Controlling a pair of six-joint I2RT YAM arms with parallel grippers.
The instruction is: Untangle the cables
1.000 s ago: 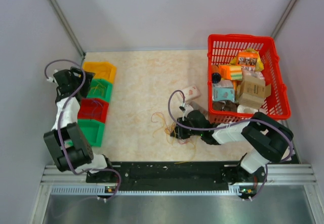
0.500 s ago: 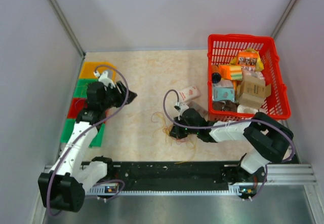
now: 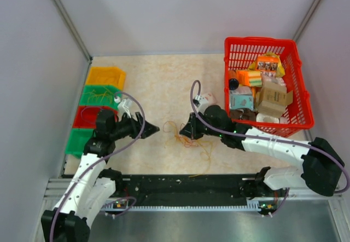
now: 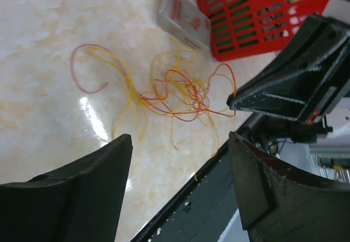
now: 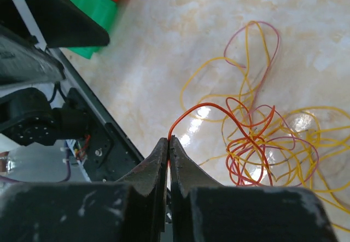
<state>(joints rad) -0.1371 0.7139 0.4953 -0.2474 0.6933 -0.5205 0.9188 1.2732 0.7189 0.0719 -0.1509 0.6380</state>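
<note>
A tangle of thin orange, yellow and pink cables (image 3: 188, 141) lies on the table in front of the arms; it also shows in the left wrist view (image 4: 175, 91) and the right wrist view (image 5: 262, 143). My right gripper (image 3: 185, 132) is shut on one orange cable (image 5: 208, 110) and holds its end just above the tangle; its tips meet in the right wrist view (image 5: 168, 140). My left gripper (image 3: 153, 128) is open and empty, a short way left of the tangle, pointing at it (image 4: 180, 143).
A red basket (image 3: 299, 106) full of boxes stands at the back right. A white carton (image 3: 205, 99) and a grey box (image 4: 183, 15) lie beside it. Yellow, green and red bins (image 3: 97, 97) line the left edge. The black rail (image 3: 186, 186) runs along the front.
My left arm has swung from the bins at the left toward the tangle. My right gripper has risen and shifted back with the orange cable pinched in it.
</note>
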